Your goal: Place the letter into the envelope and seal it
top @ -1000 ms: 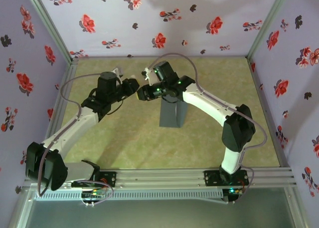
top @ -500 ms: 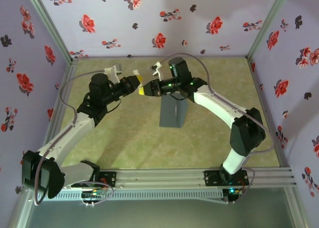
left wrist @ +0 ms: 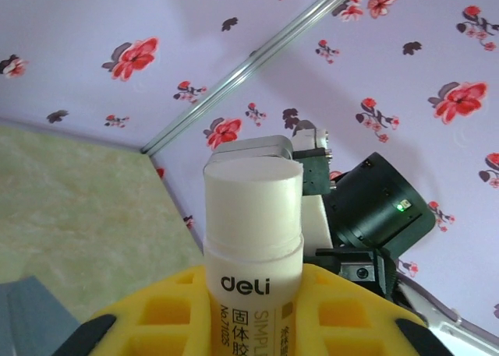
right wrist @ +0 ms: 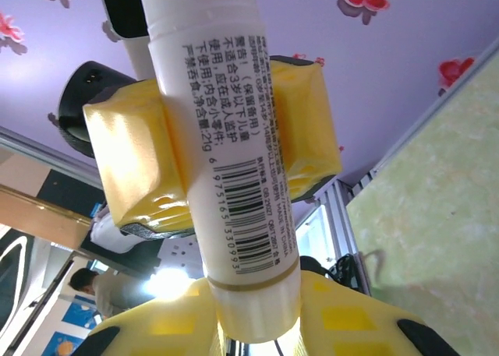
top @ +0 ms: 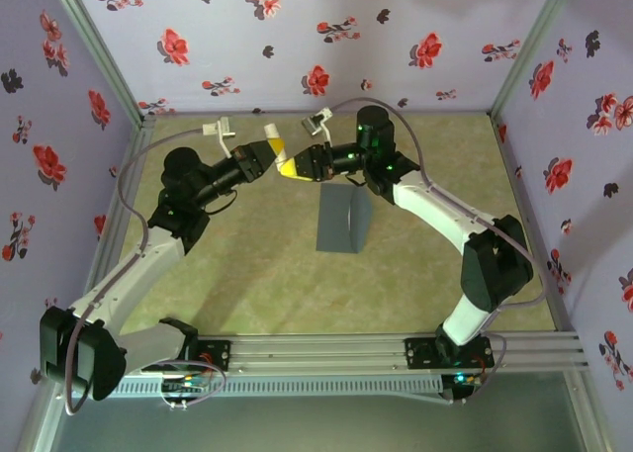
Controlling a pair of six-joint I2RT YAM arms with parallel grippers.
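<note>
When I look from the top camera, my 2 arms reach up and meet over the far half of the table [top: 247,274]. My left gripper [top: 265,155] and my right gripper [top: 294,167] are tip to tip there, and a white glue stick [top: 275,138] stands out between them, tilted. The envelope [top: 341,225] lies on the table just under my right arm, well apart from both grippers. Whether its flap is open I cannot tell from here.

From the left wrist camera, my left gripper [left wrist: 253,321] is pressed on the glue stick [left wrist: 253,239]. Its yellow pads [left wrist: 156,313] sit against the 2 sides of the tube, below the printed word "deli". The wider white end of the stick points away from the camera, toward the flowered wall [left wrist: 93,29]. Behind it there is a black part of my right arm [left wrist: 382,216] with a small green light. At the lower left edge, 1 grey corner of the envelope [left wrist: 27,317] shows on the green table [left wrist: 70,208].

From the right wrist camera, the glue stick [right wrist: 226,138] runs upward with its barcode facing me. My right gripper [right wrist: 257,321] pinches its near end between yellow fingers [right wrist: 148,333]. Higher on the tube, the 2 yellow pads [right wrist: 132,161] of my left gripper [right wrist: 214,146] clamp its middle.
</note>
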